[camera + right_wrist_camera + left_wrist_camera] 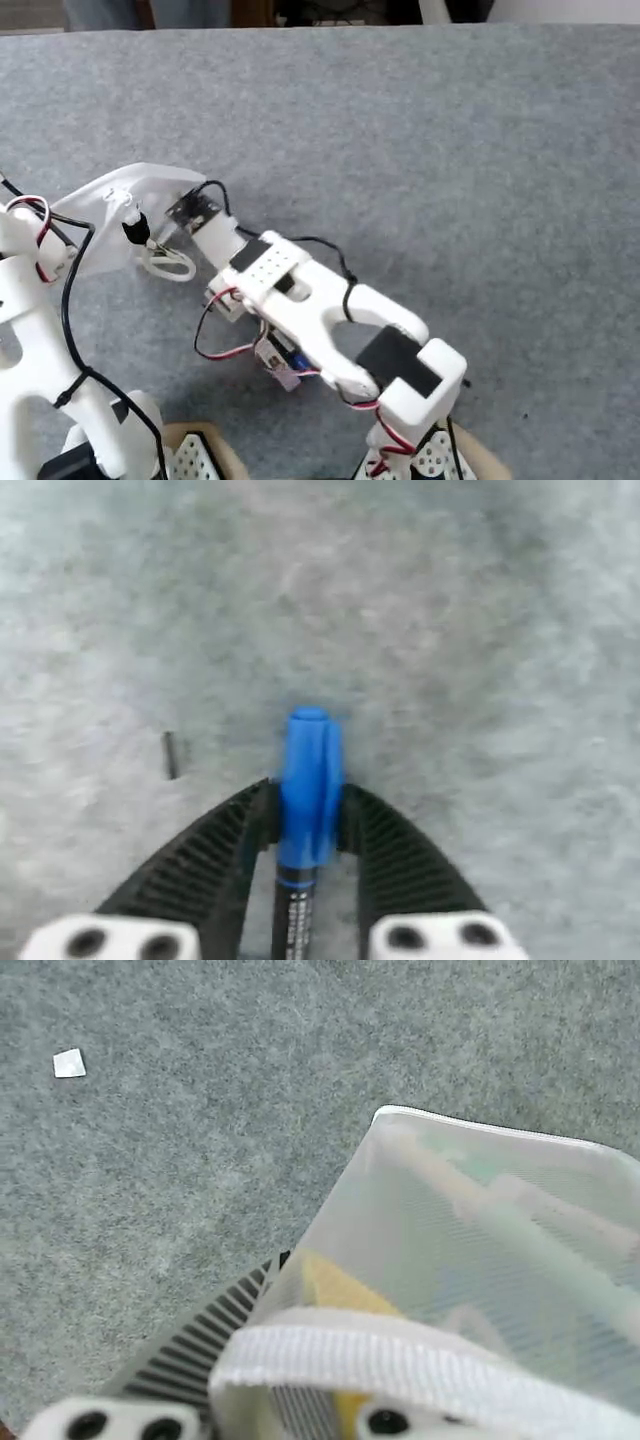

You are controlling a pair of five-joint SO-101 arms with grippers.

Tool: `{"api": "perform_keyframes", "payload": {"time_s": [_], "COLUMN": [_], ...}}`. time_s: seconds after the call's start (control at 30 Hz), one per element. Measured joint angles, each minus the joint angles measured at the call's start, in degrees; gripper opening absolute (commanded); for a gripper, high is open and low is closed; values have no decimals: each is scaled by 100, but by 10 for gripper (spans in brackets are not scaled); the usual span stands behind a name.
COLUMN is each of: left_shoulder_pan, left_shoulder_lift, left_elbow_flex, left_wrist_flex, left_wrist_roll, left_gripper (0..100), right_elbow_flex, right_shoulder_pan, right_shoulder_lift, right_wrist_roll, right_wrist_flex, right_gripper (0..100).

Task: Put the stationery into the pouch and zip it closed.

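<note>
The white mesh pouch lies at the table's left, and its see-through wall shows yellow and pale green stationery inside. My left gripper is shut on the pouch at its white zip band, with one ribbed black finger under the mesh. My right gripper is shut on a blue-capped marker whose black barrel runs back between the fingers. In the high view the right gripper sits right beside the pouch's near edge, close to the left arm.
Grey carpet-like cloth covers the table, wide and bare to the right and far side. A small white scrap lies on it near the pouch. A short dark stick lies on the cloth beyond the right gripper.
</note>
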Motion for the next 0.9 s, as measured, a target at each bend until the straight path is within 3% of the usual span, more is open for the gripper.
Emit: {"api": "perform_keyframes", "payload": {"time_s": [0.47, 0.9], "left_shoulder_pan": [-9, -9], "left_shoulder_lift": [9, 9], "left_elbow_flex": [-9, -9], "left_wrist_flex": [0, 0], "left_wrist_roll": [9, 9], "left_gripper": [29, 29], "right_elbow_flex": [-9, -9], "right_shoulder_pan": [448, 1451], "right_shoulder_lift": [-220, -2927], "right_wrist_roll": [9, 0], "right_wrist_flex": [-9, 484], "right_gripper": [12, 12]}}
